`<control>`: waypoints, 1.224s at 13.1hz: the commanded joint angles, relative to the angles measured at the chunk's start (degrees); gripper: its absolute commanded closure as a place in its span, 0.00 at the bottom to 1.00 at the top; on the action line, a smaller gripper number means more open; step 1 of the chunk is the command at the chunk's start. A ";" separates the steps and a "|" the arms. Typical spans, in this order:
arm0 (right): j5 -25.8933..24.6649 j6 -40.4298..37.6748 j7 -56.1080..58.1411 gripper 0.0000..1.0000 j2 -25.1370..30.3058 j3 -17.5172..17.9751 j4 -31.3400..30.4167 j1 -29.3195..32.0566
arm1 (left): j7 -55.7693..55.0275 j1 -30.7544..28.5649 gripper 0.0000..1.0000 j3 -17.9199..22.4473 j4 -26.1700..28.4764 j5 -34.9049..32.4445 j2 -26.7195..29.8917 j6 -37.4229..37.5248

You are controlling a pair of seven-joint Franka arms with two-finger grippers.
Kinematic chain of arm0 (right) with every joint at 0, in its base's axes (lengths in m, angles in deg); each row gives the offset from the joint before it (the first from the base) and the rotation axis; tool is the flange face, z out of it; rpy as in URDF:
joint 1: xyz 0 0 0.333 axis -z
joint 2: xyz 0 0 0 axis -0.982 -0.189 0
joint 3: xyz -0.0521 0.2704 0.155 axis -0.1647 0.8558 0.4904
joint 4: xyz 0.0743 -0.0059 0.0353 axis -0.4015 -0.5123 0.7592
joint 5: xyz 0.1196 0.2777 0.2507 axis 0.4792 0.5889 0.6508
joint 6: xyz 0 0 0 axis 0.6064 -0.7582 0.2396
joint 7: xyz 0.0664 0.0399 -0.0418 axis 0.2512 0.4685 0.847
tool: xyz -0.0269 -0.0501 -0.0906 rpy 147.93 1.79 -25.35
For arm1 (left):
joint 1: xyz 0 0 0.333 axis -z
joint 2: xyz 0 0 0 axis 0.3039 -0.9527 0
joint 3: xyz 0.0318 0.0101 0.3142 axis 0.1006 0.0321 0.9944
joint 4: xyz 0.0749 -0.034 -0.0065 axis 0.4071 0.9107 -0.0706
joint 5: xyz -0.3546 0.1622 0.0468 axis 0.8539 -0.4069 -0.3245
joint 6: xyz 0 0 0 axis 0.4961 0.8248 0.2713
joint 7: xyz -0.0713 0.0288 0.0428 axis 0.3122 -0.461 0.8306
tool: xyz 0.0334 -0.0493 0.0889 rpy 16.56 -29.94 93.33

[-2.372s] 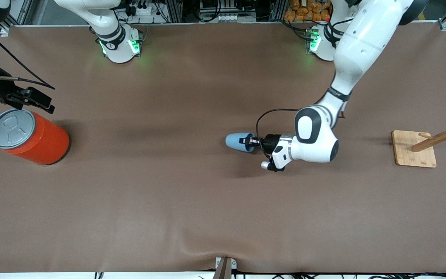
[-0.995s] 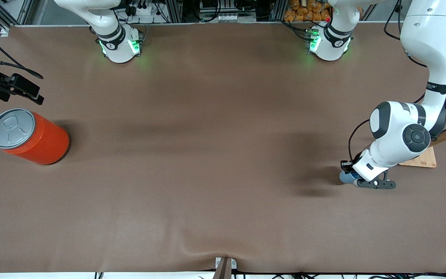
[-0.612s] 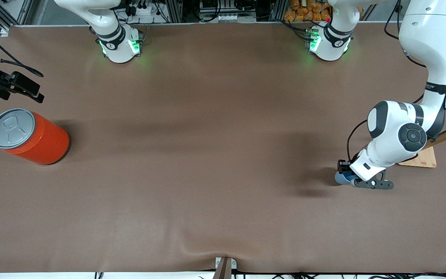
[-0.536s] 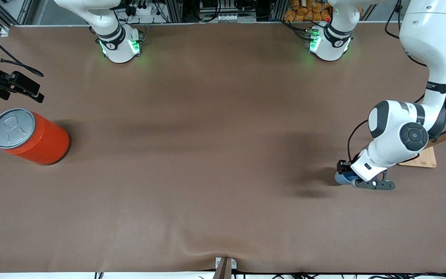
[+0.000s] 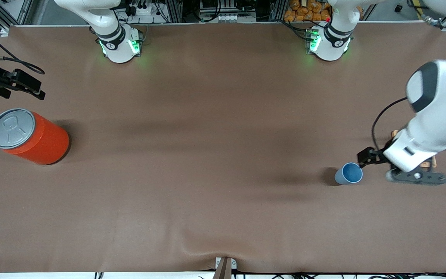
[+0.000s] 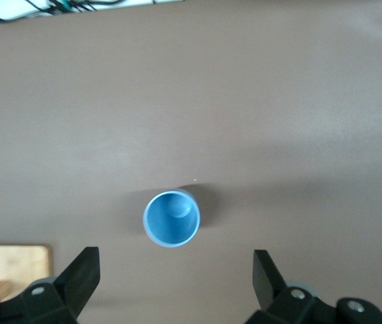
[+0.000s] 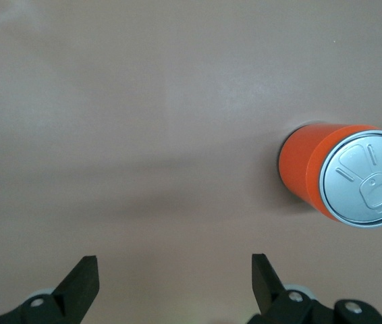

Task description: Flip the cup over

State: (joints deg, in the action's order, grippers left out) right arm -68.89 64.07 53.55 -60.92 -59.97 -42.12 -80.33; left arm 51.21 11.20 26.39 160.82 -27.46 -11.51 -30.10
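Two arms: both up in the air, neither touching anything.
Cup [image 5: 349, 174]: upright on the brown table [image 5: 207, 155], mouth up, darker blue inside; free of any grip; toward the left arm's end of the table.
Cup, left wrist view [image 6: 171, 218]: seen straight down the mouth, centred between the two finger tips but well below them.
Left gripper [image 5: 366, 158]: spread wide, empty; raised, at about two o'clock from the cup in the front view; well above the table and the cup's rim.
Left fingers [image 6: 83, 273]: black, wide apart, nothing between them.
Wooden stand [image 5: 428, 162]: pale base mostly hidden under the left arm; at about three o'clock from the cup.
Orange can [image 5: 29, 135]: upright, grey pull-tab lid up; at the right arm's end of the table.
Right gripper [image 7: 174, 280]: wide open, empty; waiting over the table near the orange can [image 7: 343, 177].
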 commanded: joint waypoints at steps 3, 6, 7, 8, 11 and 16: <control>0.69 -0.10 0.76 0.00 1.78 -0.35 -1.66 -0.01 | -0.47 -0.80 0.00 -0.27 -4.26 -0.96 3.58 8.99; 0.69 -0.10 0.76 0.00 1.60 -0.35 -1.58 0.08 | 0.40 -1.07 0.00 -0.27 -3.82 -0.52 7.45 12.51; 0.69 -0.10 0.76 0.00 1.60 -0.44 -1.58 0.08 | 1.19 -1.33 0.00 -0.36 -3.73 -0.34 8.42 13.30; 0.69 -0.10 0.76 0.00 1.60 -0.35 -1.58 0.08 | 1.28 -1.50 0.00 -0.80 -3.12 0.18 9.99 15.49; 0.69 -0.10 0.67 0.00 1.60 -0.35 -1.58 0.08 | 0.41 1.64 0.00 1.74 5.63 4.49 19.46 16.30; 0.69 -0.10 0.67 0.00 1.60 -0.26 -1.49 -0.18 | 1.46 5.87 0.00 6.92 12.26 6.87 26.97 18.92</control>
State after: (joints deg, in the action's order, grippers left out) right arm -68.89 63.94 53.63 -60.85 -60.08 -42.29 -80.34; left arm 51.76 15.86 31.37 170.65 -21.45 13.06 -12.30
